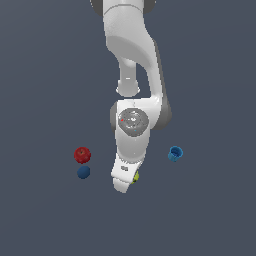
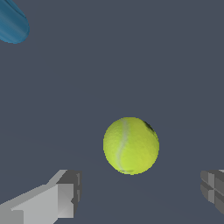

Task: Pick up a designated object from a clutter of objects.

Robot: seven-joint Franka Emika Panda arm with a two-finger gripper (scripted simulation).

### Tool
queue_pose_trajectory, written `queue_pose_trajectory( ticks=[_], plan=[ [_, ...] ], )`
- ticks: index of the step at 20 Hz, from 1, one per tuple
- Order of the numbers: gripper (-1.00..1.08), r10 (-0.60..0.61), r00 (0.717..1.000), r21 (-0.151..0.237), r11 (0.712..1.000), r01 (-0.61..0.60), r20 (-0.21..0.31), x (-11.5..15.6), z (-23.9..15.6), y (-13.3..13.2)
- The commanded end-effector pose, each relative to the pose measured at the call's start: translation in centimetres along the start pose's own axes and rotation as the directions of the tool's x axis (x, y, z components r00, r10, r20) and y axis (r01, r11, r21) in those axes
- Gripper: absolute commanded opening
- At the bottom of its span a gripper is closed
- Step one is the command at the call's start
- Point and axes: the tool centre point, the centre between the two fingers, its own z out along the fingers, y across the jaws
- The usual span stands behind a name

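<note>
Wrist view was filled near its centre by the yellow-green ball [image 2: 131, 145], resting on the counter [image 2: 131, 65]. The pincer [image 2: 142, 194] was spread wide, one finger [image 2: 61, 194] at lower left and one at lower right, and nothing was held. The ball was seen between the fingers' lines but beyond their tips. A further advance was judged necessary before closing.

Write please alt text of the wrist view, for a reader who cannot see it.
A yellow-green ball with a pale seam lies on a dark grey floor, between and beyond the two grey fingers of the open hand. Part of a bright blue piece shows at a corner.
</note>
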Motion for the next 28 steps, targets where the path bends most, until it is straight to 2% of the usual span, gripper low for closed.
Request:
queue_pose_trajectory(
  ticks=[1, 12, 21, 26, 27, 28],
  plan=[
    [1.00, -0.036, 0.999, -0.001, 0.999, 0.036, -0.006, 0.3, 0.6, 0.1],
    [1.00, -0.068, 0.998, -0.001, 0.998, 0.068, -0.011, 0.6, 1.6, 0.2],
    [1.00, -0.073, 0.997, -0.001, 0.997, 0.073, -0.012, 0.7, 5.7, 0.1],
    [1.00, -0.073, 0.997, -0.001, 0.997, 0.073, -0.012, 0.7, 6.3, 0.2],
    [-1.00, -0.073, 0.997, -0.001, 0.997, 0.073, -0.012, 0.7, 6.3, 0.2],
    [-1.00, -0.073, 0.997, -0.001, 0.997, 0.073, -0.012, 0.7, 6.3, 0.2]
  ],
)
